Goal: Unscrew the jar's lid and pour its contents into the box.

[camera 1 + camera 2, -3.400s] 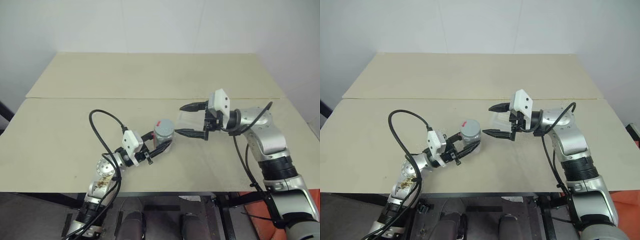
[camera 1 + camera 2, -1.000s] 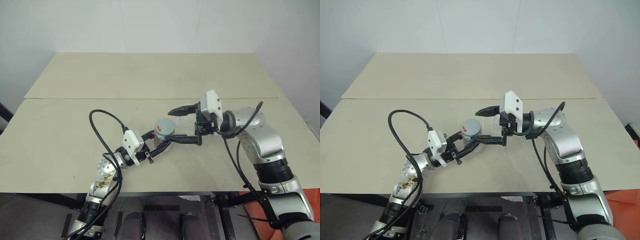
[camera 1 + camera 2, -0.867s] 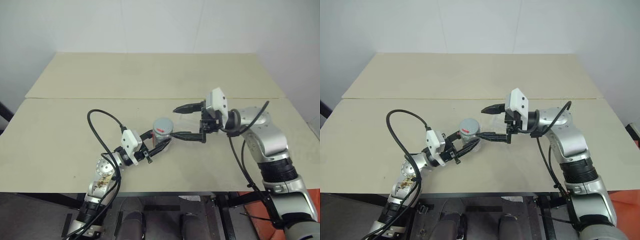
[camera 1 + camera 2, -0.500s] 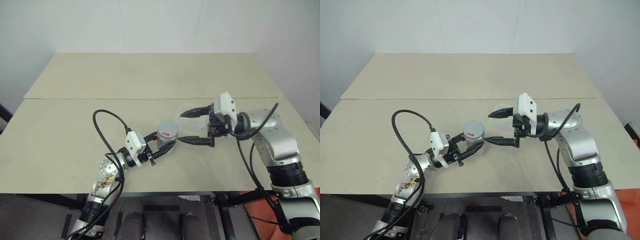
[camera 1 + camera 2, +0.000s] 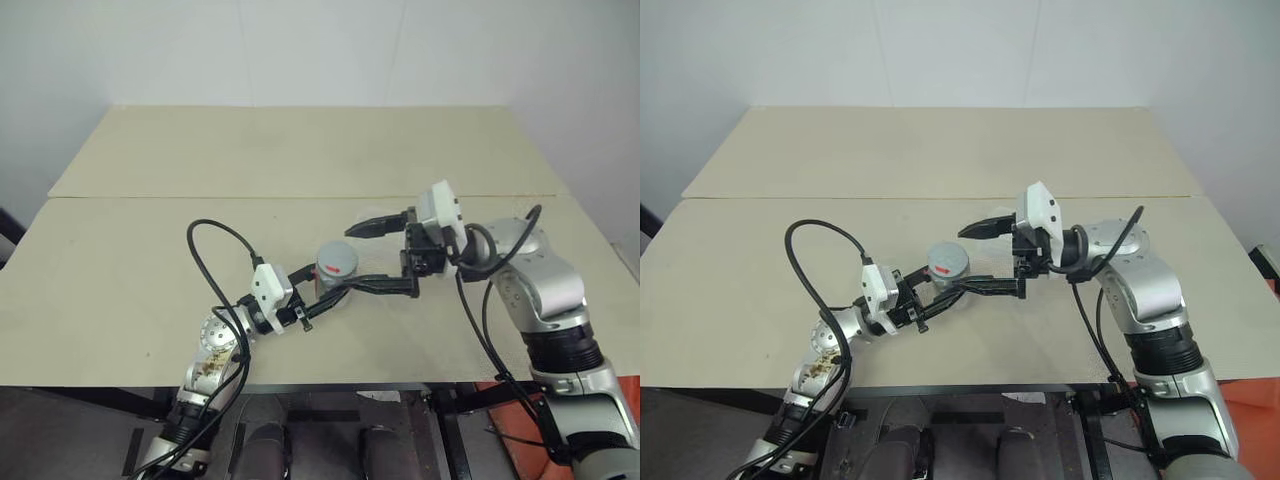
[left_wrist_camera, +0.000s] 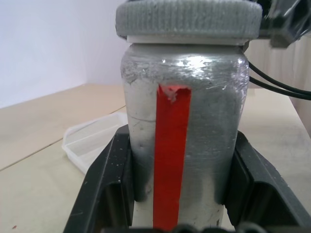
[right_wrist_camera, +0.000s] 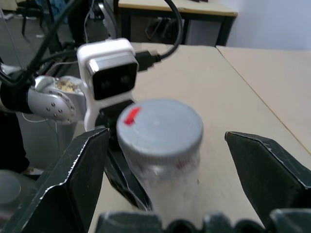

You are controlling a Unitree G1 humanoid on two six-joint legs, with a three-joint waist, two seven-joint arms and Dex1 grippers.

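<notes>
We see our left hand (image 5: 325,296) clamped around the silver-grey jar (image 5: 336,270), holding it upright above the beige tabletop (image 5: 300,160), near the front middle. In the left wrist view the two black fingers (image 6: 114,184) press on either side of the jar's body, and a strip of red tape (image 6: 170,155) runs down its side. The ribbed grey lid (image 7: 159,128) sits on top, with a small red mark near its edge. Our right hand (image 5: 372,255) reaches in from the right with its fingers spread wide, one on each side of the lid and not touching it. The clear plastic box (image 6: 95,141) lies on the tabletop just behind the jar. We can read no writing or brand on any of these.
</notes>
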